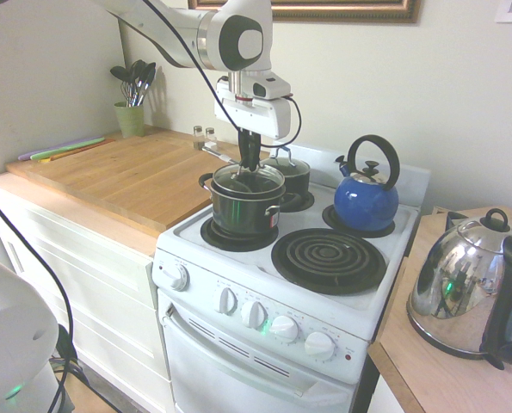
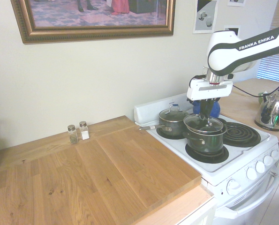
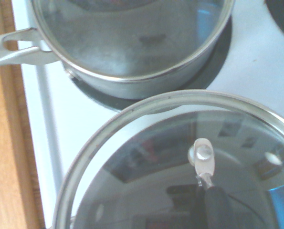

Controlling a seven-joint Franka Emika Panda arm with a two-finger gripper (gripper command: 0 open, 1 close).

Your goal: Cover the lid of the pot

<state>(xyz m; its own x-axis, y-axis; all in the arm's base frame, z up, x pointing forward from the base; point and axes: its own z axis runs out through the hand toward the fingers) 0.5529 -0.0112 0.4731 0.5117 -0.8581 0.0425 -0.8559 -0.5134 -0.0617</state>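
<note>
The pot [image 1: 243,213] is a glossy black saucepan standing on the stove's front left burner, also seen in the second exterior view [image 2: 206,139]. The lid [image 1: 248,181], clear glass with a metal rim, is held just above the pot's rim. My gripper [image 1: 249,160] comes straight down over the middle of the lid and is shut on its dark loop handle. From the other side the gripper [image 2: 207,115] stands the same way above the lid [image 2: 203,124]. The lower part of the wrist view is filled by the lid [image 3: 146,171] from close by.
A smaller lidded pot [image 1: 292,175] stands just behind on the back burner, its handle toward the counter. A blue kettle [image 1: 366,200] sits at the back right, a bare coil burner [image 1: 329,259] in front of it. A steel kettle [image 1: 466,292] stands on the right counter. Two shakers [image 2: 79,132] stand by the wall.
</note>
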